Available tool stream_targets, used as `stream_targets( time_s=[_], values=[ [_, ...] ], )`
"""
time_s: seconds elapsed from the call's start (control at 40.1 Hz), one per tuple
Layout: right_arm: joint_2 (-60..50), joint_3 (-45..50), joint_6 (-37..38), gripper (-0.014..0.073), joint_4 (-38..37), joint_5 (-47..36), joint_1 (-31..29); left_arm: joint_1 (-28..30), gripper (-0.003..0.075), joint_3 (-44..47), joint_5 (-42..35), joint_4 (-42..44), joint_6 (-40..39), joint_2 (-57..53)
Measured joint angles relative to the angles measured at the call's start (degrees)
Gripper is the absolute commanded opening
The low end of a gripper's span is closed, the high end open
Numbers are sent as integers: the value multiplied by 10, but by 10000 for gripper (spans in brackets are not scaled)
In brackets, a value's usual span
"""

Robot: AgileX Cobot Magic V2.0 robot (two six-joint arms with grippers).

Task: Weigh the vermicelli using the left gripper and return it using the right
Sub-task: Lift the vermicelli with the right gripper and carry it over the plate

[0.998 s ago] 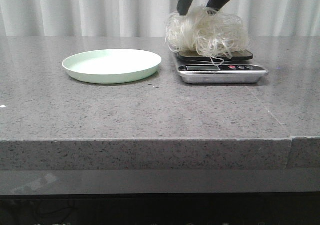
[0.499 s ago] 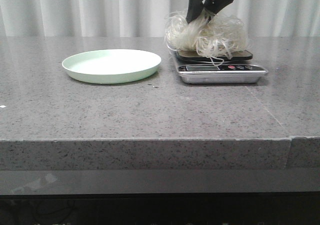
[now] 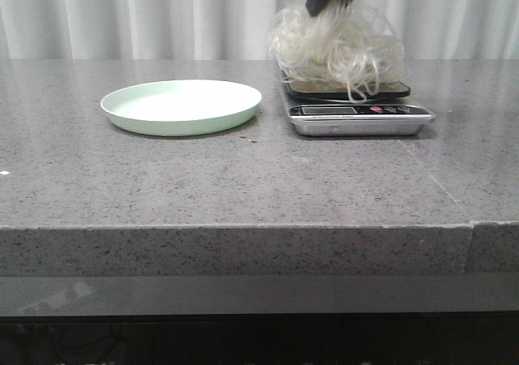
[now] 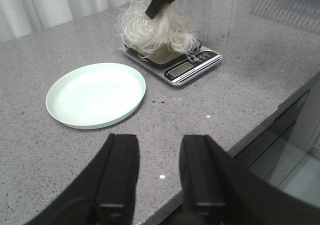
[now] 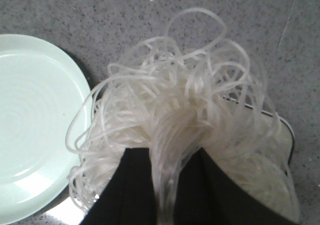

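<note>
The vermicelli, a fluffy nest of translucent white strands, hangs from my right gripper just above the kitchen scale, its lowest strands trailing onto the dark platform. It also shows in the left wrist view and the right wrist view. In the right wrist view my right gripper is shut on a bunch of strands. The pale green plate lies empty to the left of the scale. My left gripper is open and empty, raised high to the left.
The steel scale with its display and buttons stands at the back right. White curtains hang behind the table. The grey stone table's front edge runs across the near side.
My right gripper has shut on the vermicelli and risen, lifting the nest slightly off the scale platform.
</note>
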Motion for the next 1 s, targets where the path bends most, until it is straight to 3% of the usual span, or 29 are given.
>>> stream_targets(
  time_s=[0.349, 0.673, 0.998],
  values=[
    [-27, -61, 0, 183, -1, -25, 67, 0, 312, 0, 0, 0, 0, 0],
    [1, -93, 0, 183, 3, -98, 144, 0, 312, 0, 0, 0, 0, 0],
    [79, -94, 0, 185, 4, -90, 155, 0, 312, 0, 0, 0, 0, 0]
  ],
)
